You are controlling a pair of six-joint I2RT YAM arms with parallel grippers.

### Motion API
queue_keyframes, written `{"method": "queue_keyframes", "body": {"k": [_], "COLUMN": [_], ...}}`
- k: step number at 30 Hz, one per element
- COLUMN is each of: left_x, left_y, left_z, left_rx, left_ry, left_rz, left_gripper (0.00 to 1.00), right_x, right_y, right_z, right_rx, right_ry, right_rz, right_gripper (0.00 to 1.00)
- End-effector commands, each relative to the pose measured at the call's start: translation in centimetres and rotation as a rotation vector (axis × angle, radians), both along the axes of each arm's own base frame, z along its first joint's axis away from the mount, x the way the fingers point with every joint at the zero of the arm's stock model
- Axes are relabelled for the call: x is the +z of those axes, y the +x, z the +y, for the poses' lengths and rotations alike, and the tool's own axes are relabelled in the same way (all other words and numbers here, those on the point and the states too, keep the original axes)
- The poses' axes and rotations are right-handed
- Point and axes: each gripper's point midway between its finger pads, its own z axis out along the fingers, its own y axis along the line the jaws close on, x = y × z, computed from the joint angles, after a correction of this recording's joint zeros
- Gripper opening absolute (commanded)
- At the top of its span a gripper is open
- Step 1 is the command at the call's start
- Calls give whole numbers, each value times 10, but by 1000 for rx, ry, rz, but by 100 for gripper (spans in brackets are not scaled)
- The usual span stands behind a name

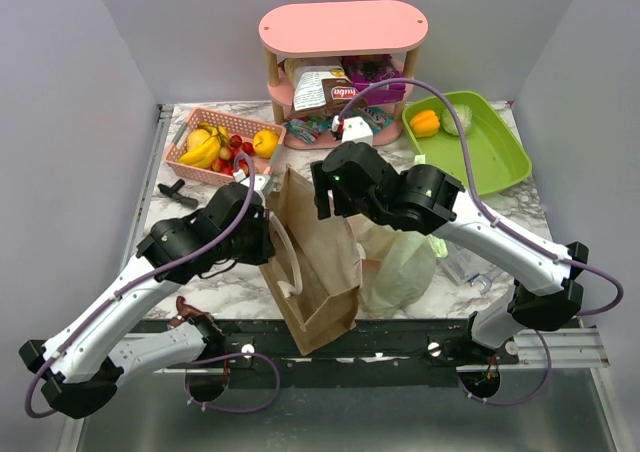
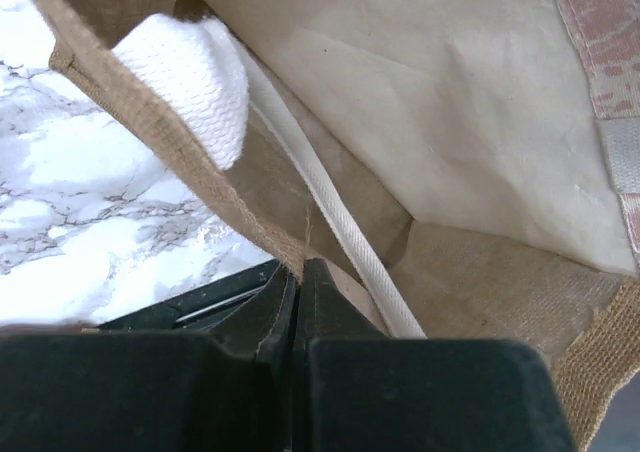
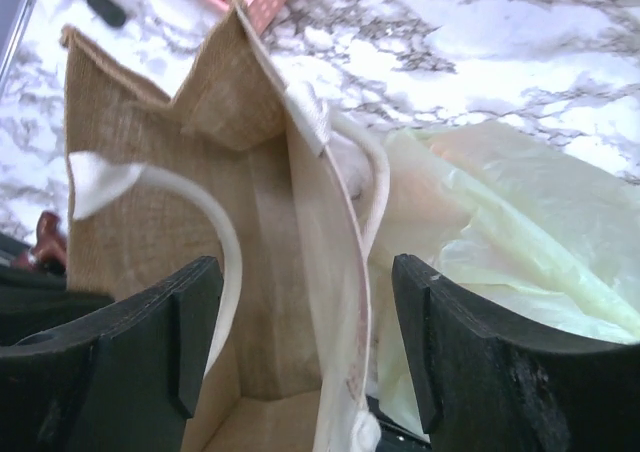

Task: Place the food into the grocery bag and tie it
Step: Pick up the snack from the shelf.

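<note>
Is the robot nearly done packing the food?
No, barely begun. Fruit sits in the pink basket, snacks on the shelf. The left pincer pinches the rim of the brown bag; the right pincer is open above. The green bag lies untied. Packing and tying remain.

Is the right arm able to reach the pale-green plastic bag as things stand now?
Probably yes. The right gripper is open above the plastic bag; nothing covers it, though the brown bag's wall stands between its jaws.
</note>
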Motion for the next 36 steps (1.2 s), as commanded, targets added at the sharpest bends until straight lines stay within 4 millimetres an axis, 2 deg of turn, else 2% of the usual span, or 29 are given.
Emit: {"method": "queue_keyframes", "body": {"k": [1,6,10,16,23,33,36], "left_x": [6,4,3,6,5,-2,-4], "left_y": [-15,-18,-20,-25,-29,-35,-37], "left_z": [13,24,23,12,22,30,30], "left_rx": [16,63,80,38,56,59,57], "left_ry": [-19,-50,-104,-241,-281,-281,-292], "left_rz": [5,-27,-45,-102,-158,-163,-161], "left_gripper": [0,0,0,0,0,0,0], "right_x": [28,34,37,35,14,-11,-18], "right_y": [28,69,102,142,181,223,238], "right_z": [-16,-24,-29,-29,-15,-12,-19], "right_rx": [-159,-262,-298,-362,-393,-464,-512], "right_ry": [87,221,371,524,721,782,807], "right_rz": [-101,-109,-75,-32,78,69,54], "right_gripper": [78,91,100,100,100,100,100]}}
